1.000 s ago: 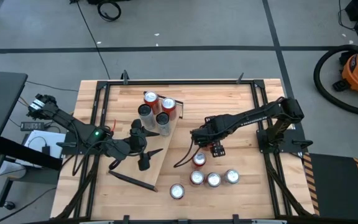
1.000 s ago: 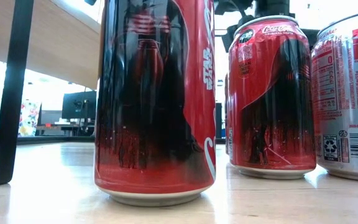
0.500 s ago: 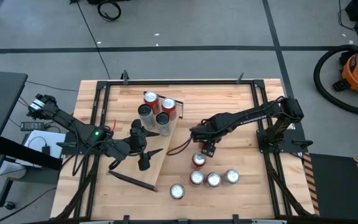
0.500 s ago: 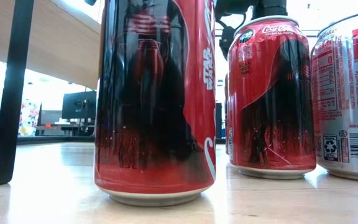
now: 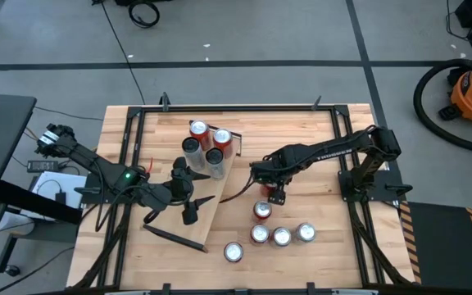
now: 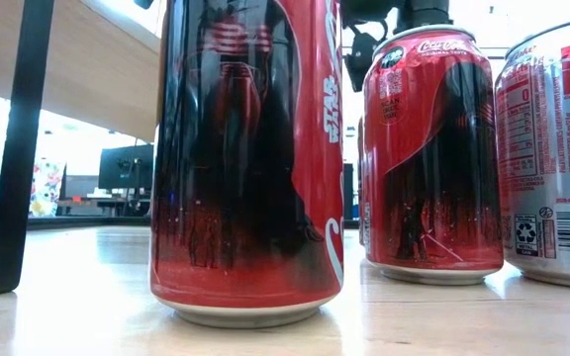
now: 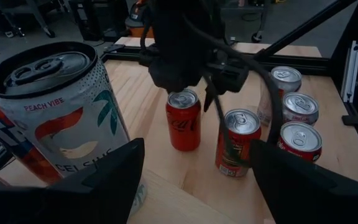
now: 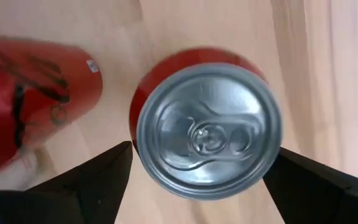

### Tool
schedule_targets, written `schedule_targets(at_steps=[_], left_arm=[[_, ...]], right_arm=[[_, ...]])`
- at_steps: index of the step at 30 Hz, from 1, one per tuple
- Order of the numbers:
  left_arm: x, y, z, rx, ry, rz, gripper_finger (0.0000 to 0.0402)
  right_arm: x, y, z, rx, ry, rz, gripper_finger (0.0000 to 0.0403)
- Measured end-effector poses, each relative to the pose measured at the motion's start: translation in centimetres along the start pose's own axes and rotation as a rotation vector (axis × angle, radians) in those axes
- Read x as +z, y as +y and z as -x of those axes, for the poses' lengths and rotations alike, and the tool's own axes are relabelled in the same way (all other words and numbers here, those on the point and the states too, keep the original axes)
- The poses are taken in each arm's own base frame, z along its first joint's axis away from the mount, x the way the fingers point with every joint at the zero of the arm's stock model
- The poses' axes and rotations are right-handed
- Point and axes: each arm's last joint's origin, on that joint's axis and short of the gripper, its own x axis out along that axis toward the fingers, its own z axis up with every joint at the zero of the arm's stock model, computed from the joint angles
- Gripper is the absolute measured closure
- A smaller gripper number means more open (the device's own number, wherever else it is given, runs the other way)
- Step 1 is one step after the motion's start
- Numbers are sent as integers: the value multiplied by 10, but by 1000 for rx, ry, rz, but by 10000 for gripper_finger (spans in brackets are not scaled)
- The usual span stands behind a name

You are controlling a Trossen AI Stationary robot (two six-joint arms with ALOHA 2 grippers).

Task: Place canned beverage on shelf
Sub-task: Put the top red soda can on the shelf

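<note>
Landmark: the shelf (image 5: 193, 199), a pale plank lying skewed on the wooden tabletop (image 5: 301, 131), with a thin dark bar at each short end.

Four cans (image 5: 206, 144) stand bunched at the shelf's far end, two red-topped, two dark or silver. One of them, the white can (image 7: 67, 118), fills the left part of the left wrist view and reads "PEACH VIBE" with part of "CELSIUS" lower down.

The left gripper (image 5: 188, 199) sits over the middle of the shelf, fingers spread fairly wide, nothing between them.

Off the shelf's long side, toward the right arm, a red can (image 5: 261, 211) stands upright on the tabletop. The right gripper (image 5: 273, 193) hangs just above it, pointing straight down. In the right wrist view the can's silver lid (image 8: 209, 130) fills the space between the two dark fingers (image 8: 86, 186), which stand wide on either side and do not touch it.

A row of three more cans (image 5: 282, 236) stands apart from that red can, toward the front, with another red can between. One lone can (image 5: 233, 251) stands near the shelf's near end.

Low view: the nearest red can (image 6: 250, 158) reads "STAR WARS" up its side; the next red can (image 6: 431, 153) carries Coca-Cola script; a silver can (image 6: 552, 148) shows a nutrition panel and a recycling mark.
</note>
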Motion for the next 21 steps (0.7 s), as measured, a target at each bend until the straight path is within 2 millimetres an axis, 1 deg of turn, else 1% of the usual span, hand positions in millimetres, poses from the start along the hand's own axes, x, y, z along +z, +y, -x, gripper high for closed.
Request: schedule_targets(at_steps=[5, 8, 11, 13, 18, 21], left_arm=[[0, 0, 0, 1, 3, -3, 100], [0, 0, 0, 1, 4, -3, 100], [0, 0, 0, 1, 4, -3, 100], [0, 0, 0, 1, 4, -3, 100], [-1, 0, 0, 1, 4, -2, 100], [0, 0, 0, 1, 4, -2, 100]], right_arm=[[4, -4, 10, -8, -5, 261, 51], [4, -4, 11, -16, -10, 448, 51], [5, -4, 11, -20, -13, 578, 51], [5, -4, 11, -22, -19, 641, 51], [8, -3, 11, -22, -52, 716, 51], [10, -2, 11, -15, -77, 793, 52]])
